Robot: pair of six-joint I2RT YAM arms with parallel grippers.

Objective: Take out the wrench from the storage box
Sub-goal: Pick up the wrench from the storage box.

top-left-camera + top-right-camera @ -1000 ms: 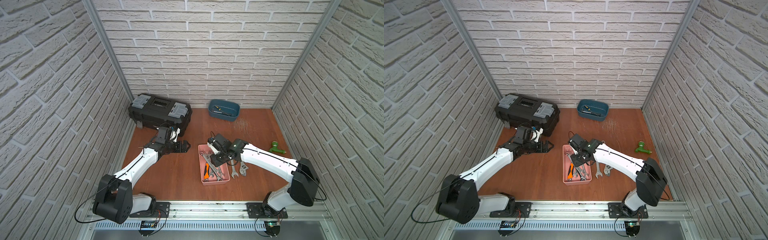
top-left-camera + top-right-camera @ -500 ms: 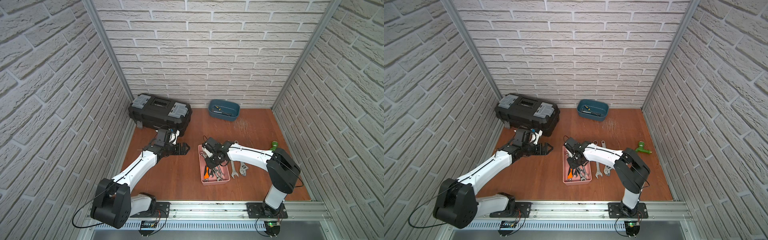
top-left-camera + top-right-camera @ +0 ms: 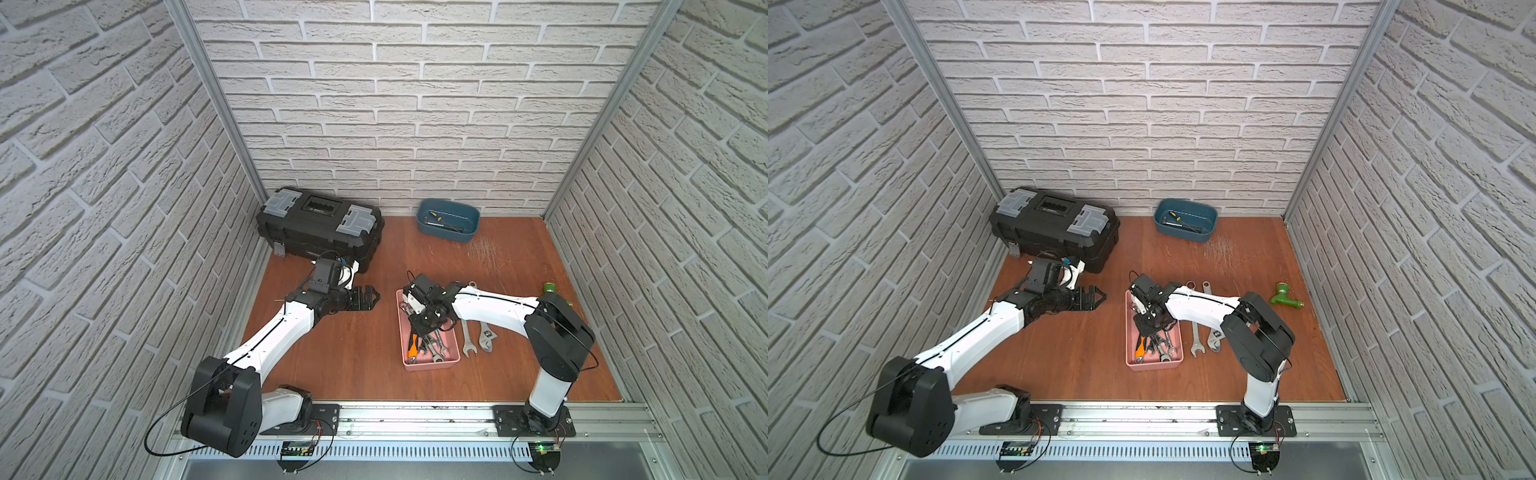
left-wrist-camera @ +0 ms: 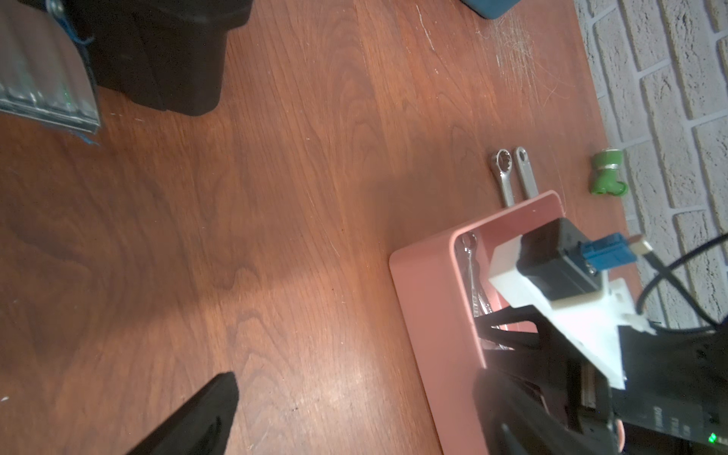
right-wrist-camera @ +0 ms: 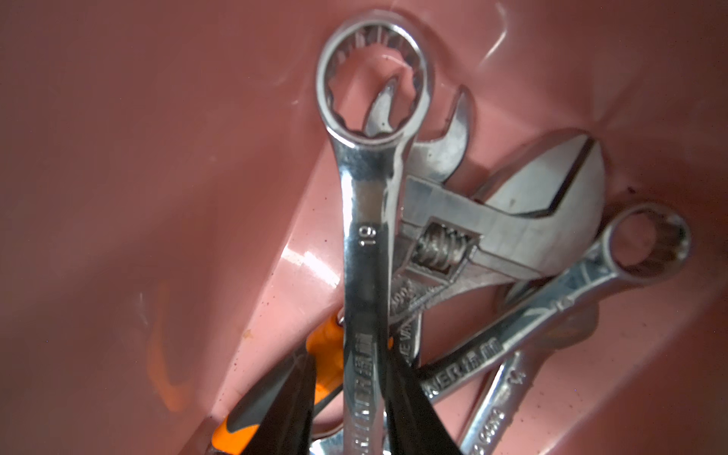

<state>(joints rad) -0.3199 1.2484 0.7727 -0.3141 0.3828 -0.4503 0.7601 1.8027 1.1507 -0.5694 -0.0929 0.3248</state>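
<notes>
Right gripper [image 5: 350,354]: angled down into storage box [image 3: 432,365], fingers close astride wrench [image 5: 368,236], grip unclear | left gripper [image 3: 372,297]: outstretched, wide open, empty.

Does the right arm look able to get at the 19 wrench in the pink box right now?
Probably yes: the right gripper straddles the wrench, which lies on top of the pile in the box; nothing covers it.

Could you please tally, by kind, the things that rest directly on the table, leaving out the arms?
Containers: 3 (black toolbox, blue tub, pink storage box)
Loose wrenches: 2 (combination wrench, adjustable wrench)
Green fitting: 1
Total: 6
</notes>
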